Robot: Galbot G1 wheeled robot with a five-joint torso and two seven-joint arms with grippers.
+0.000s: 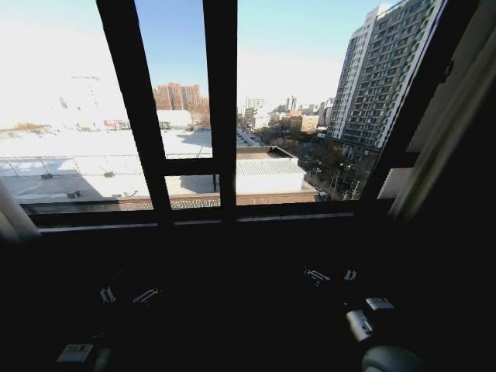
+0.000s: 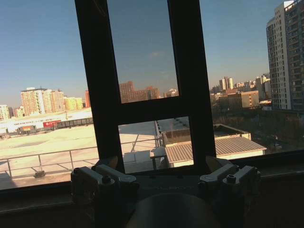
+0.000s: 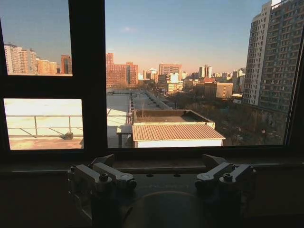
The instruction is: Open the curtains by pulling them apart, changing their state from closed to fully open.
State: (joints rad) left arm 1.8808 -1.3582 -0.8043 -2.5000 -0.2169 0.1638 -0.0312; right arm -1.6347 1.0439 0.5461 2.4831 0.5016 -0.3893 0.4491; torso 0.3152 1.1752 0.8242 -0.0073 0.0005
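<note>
Head view above, both wrist views low, all facing the window frame [image 1: 221, 116].

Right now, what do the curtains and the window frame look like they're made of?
Curtains: apparently light off-white fabric, matte, hanging in long folds at the window's right edge; another panel at the left. Window frame: dark, smooth, probably painted metal, though backlight hides its finish.

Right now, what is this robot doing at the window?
It faces a window frame with the curtains already drawn aside to both edges, so the city outside is in plain sight. Neither gripper holds any fabric: the left gripper and right gripper are both open, low in front of the sill.
</note>
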